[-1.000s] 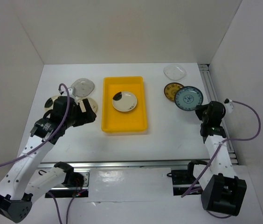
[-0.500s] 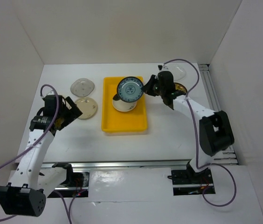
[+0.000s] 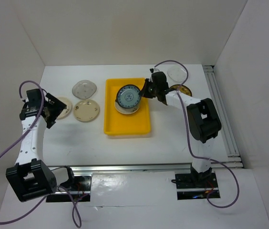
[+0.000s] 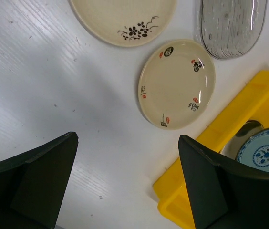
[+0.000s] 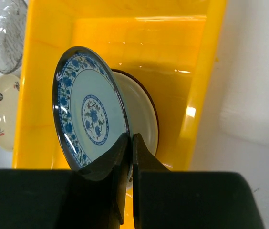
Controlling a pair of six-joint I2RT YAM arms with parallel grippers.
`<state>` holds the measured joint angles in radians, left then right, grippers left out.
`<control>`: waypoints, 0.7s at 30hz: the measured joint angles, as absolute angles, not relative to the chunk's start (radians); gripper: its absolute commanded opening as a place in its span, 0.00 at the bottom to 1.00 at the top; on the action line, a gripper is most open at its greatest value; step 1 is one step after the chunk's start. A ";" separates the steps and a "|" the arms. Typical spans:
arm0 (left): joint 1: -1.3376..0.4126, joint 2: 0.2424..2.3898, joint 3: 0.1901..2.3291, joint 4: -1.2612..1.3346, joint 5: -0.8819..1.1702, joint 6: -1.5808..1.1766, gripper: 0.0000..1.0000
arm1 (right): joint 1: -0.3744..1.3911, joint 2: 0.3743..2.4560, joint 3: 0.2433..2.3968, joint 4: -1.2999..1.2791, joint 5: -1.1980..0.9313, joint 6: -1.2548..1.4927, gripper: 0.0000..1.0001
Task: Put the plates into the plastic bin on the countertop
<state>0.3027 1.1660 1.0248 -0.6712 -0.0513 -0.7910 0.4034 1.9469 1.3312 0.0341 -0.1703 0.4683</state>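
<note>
The yellow plastic bin [image 3: 127, 125] stands mid-counter and holds a cream plate with a dark patch [image 3: 123, 109]. My right gripper [image 3: 144, 90] is shut on the rim of a blue-patterned plate [image 3: 128, 97], which it holds tilted on edge over that cream plate. The right wrist view shows the blue plate [image 5: 89, 114] pinched in the gripper [image 5: 130, 143], with the cream plate [image 5: 144, 119] behind it. My left gripper [image 3: 53, 107] is open and empty above the white countertop [image 4: 53, 71], near a flowered cream plate [image 4: 125, 19].
Left of the bin lie a cream plate with small marks [image 3: 87, 110], a flowered cream plate [image 3: 64, 106] and a clear plate [image 3: 85, 88]. Right of the bin lie a dark brown and gold plate [image 3: 182, 89] and a clear plate [image 3: 178, 73]. White walls surround the counter.
My right arm carried the blue plate from the right side over the bin and lowered it toward the cream plate. My left arm drew back to the left, uncovering the cream plates.
</note>
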 measured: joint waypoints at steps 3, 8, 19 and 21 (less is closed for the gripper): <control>0.339 1.185 1.005 -0.648 -0.035 -0.789 1.00 | 0.404 1.958 1.352 0.036 -0.183 0.461 0.26; 0.392 1.229 0.968 -0.632 0.001 -0.790 1.00 | 0.410 1.958 1.352 0.037 -0.192 0.448 0.54; 0.527 1.170 0.825 -0.593 0.049 -0.844 1.00 | 0.513 1.799 1.324 0.036 -0.216 0.422 1.00; 0.563 1.155 0.778 -0.558 0.070 -0.871 1.00 | 0.557 1.704 1.298 0.050 -0.227 0.413 1.00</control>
